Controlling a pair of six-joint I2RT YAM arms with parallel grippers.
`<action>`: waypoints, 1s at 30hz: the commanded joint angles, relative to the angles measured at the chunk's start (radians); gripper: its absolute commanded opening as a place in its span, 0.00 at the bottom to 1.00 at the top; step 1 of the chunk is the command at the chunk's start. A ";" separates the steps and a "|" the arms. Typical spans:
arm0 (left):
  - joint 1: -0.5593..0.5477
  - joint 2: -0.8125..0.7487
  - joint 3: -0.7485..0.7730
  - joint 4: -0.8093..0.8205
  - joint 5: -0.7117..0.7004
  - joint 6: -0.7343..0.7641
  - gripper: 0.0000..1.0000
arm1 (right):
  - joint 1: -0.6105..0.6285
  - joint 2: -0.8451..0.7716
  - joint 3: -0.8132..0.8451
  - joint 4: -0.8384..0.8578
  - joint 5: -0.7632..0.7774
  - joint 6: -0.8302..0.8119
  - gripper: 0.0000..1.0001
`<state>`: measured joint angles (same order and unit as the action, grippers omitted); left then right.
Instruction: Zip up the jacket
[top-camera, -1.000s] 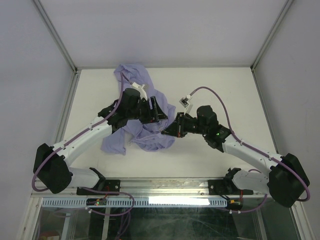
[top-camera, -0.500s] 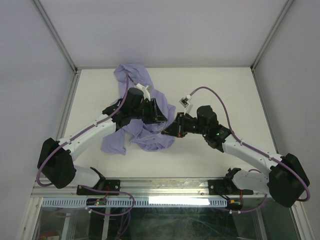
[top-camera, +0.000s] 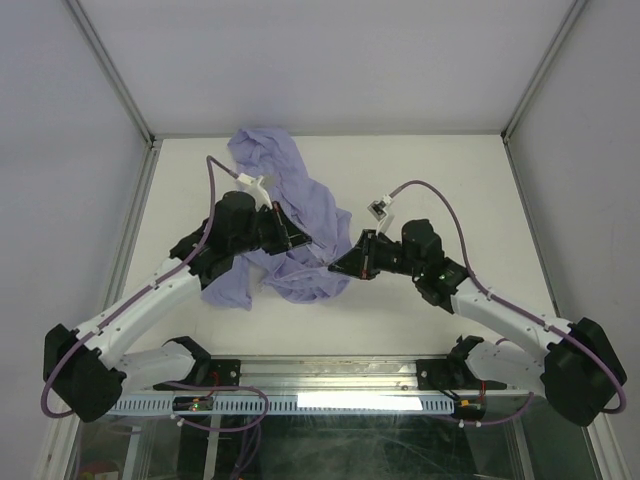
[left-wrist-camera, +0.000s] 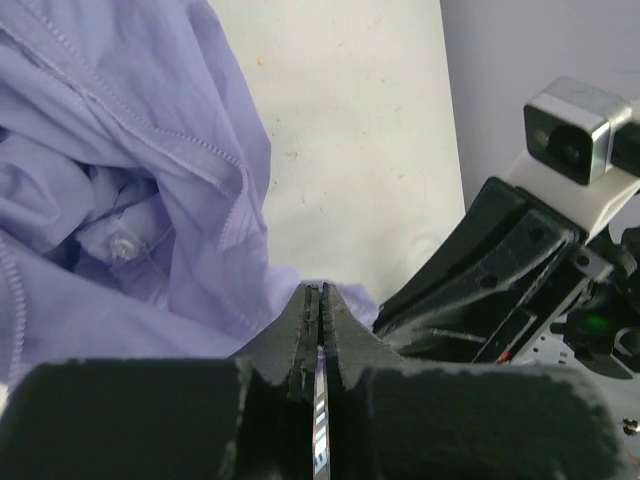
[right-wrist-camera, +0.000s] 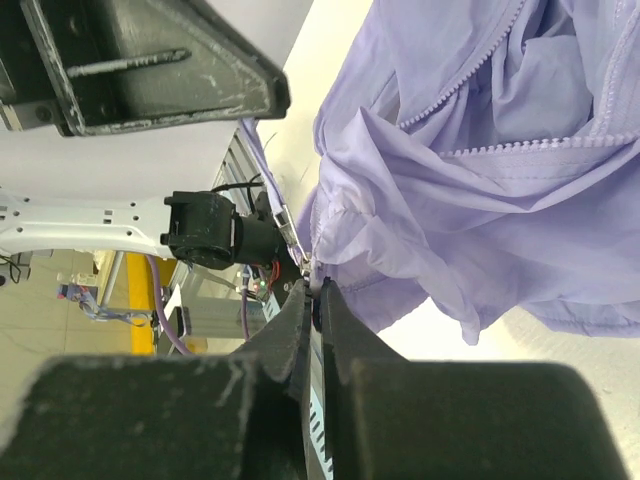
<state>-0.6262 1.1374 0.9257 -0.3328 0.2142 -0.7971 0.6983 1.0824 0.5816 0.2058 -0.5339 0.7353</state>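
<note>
Left fingers (left-wrist-camera: 310, 312) pressed together at the middle of the jacket (top-camera: 300, 195), look pinched on the zipper's pull cord. Jacket crumpled on the tabletop (top-camera: 450, 180), zipper teeth (right-wrist-camera: 470, 95) apart, not mated. Right fingers (right-wrist-camera: 303, 318) clamped on the jacket's right hem, cloth hanging from them. Risk: thin fabric slips out of the right pinch. Or the right holds cloth, not a zipper end, so halves never line up. Bunching could snag teeth.

The table (top-camera: 470, 180) is open on its right and far-right side, and in the near middle between the arm bases. The crumpled jacket (top-camera: 300, 180) blocks the left-centre up to the far edge. The left arm (top-camera: 150, 295) and right arm (top-camera: 500, 310) meet over it, closing off the centre. Walls (top-camera: 330, 60) hem in three sides.
</note>
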 joint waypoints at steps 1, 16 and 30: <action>0.013 -0.112 -0.063 0.031 -0.091 -0.051 0.00 | -0.014 -0.050 -0.024 0.118 0.012 0.051 0.00; 0.054 -0.206 -0.185 -0.047 -0.320 -0.063 0.00 | -0.096 -0.151 -0.081 0.240 -0.038 0.133 0.00; 0.416 -0.070 0.062 -0.132 -0.506 0.247 0.00 | -0.440 -0.277 0.357 -0.524 0.154 -0.235 0.00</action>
<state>-0.2939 1.0294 0.8433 -0.4763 -0.1642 -0.7055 0.3218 0.8108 0.7658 -0.1238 -0.5133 0.6605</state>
